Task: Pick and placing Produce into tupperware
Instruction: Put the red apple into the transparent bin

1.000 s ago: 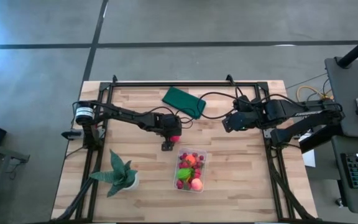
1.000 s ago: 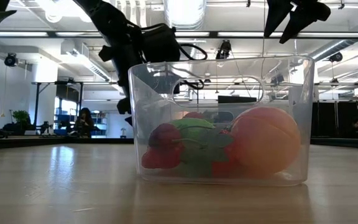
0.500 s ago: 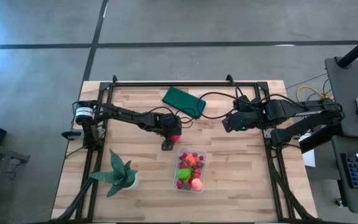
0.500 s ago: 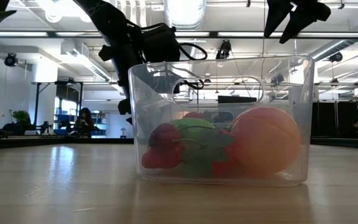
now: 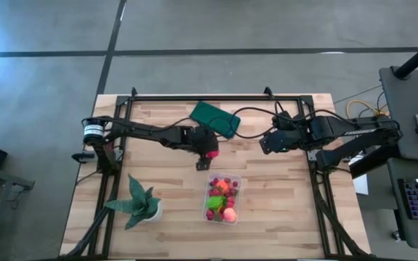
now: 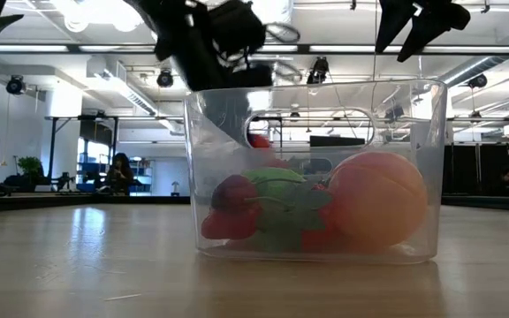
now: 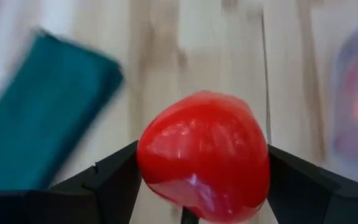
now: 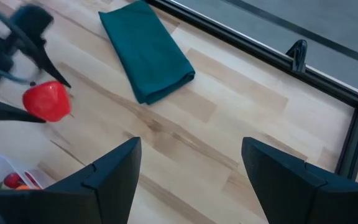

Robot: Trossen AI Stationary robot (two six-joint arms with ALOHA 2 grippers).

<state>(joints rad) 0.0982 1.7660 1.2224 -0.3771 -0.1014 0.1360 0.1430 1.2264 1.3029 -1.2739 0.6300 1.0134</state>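
Closest to the low camera, the tupperware stands on the wooden surface, already holding red berries, a green piece and an orange ball. Just beyond its far rim, the left hand is clamped on a glossy red fruit, both fingers pressed against its sides, lifted off the surface near the dark green cloth. Farther right, the right hand hovers with fingers spread wide, holding nothing.

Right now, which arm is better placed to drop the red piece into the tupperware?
Left. Its gripper already holds the red piece, close beside the tupperware. The right gripper is open, empty and farther off.
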